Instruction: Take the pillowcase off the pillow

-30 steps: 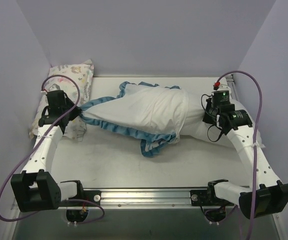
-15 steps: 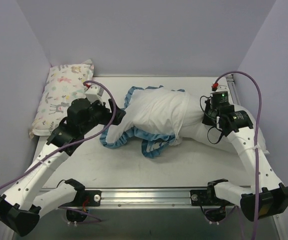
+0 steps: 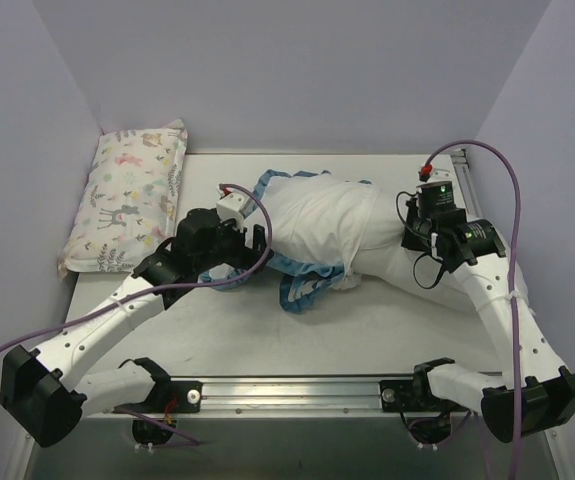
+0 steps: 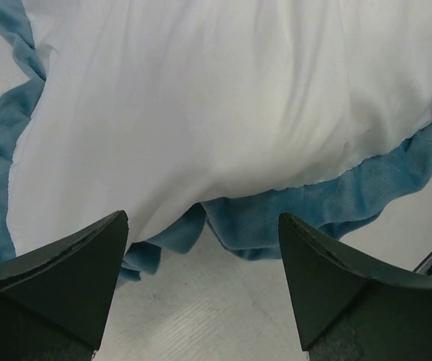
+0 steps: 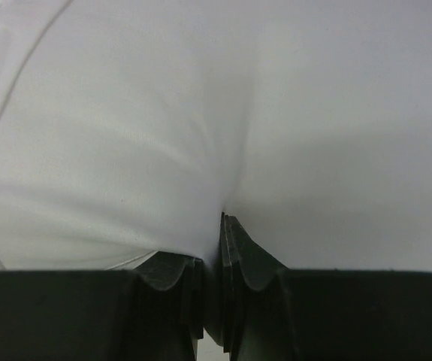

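right tool (image 5: 212,241) pinches the pillow (image 3: 387,267), left tool (image 4: 202,226) gapes before the pillowcase (image 4: 200,113)

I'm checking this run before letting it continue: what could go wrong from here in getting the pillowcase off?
1. The left gripper is open, facing the pillowcase and its blue ruffle; closing there might catch only trim and slip off.
2. The right gripper pinches just a thin fold of the pillow; a hard pull could free that fold, and the pillow would likely drag along with the case.
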`<state>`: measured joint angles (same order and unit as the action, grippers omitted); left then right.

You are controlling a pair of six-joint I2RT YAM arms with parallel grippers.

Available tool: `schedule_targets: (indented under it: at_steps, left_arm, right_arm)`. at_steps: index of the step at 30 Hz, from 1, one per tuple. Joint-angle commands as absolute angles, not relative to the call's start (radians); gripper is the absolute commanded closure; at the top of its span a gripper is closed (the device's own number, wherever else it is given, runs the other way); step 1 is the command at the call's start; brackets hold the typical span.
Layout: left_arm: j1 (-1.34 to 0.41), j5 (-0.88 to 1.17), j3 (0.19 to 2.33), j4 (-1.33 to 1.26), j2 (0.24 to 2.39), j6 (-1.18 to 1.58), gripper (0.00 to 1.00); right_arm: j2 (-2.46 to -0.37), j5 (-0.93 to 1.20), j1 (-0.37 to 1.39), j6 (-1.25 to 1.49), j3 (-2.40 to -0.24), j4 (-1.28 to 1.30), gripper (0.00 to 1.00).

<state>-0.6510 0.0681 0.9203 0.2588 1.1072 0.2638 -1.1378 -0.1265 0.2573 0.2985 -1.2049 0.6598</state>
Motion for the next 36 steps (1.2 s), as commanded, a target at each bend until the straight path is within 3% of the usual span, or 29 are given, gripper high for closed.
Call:
schedule_targets:
  at_steps: [1,6,8,10,11,13,19,29,36]
  left_arm:
    - [-0.652,0.046,0.91,0.127,1.161,0.224,0.11]
    - [-0.652,0.021,0.845,-0.064,1.17,0.238,0.12]
    - [-0.652,0.011,0.847,-0.087,1.18,0.239,0.2]
    - [-0.652,0.002,0.865,-0.087,1.193,0.236,0.41]
    - [-0.652,-0.043,0.868,-0.084,1.195,0.236,0.68]
    - [-0.652,-0.086,0.877,-0.075,1.195,0.235,0.99]
    - [-0.553,-0.337,0.923,0.058,1.209,0.33,1.0]
    - [-0.2,-0.391,0.976,0.296,1.273,0.653,1.0]
    - [-0.198,-0.333,1.028,0.313,1.341,0.654,1.0]
  right_arm:
    - [-1.123,-0.169,0.265,0.311,-1.287,0.621,1.0]
    - [-1.124,-0.169,0.27,0.31,-1.289,0.626,1.0]
    - [-1.123,-0.173,0.27,0.307,-1.289,0.626,1.0]
    - [-1.123,-0.172,0.268,0.305,-1.285,0.626,1.0]
    - [-1.123,-0.173,0.27,0.305,-1.285,0.626,1.0]
    - [-1.121,-0.178,0.27,0.305,-1.284,0.626,1.0]
    - [-1.114,-0.181,0.255,0.305,-1.296,0.641,1.0]
    - [-1.092,-0.207,0.222,0.311,-1.284,0.667,1.0]
    - [-1.091,-0.187,0.206,0.311,-1.287,0.67,1.0]
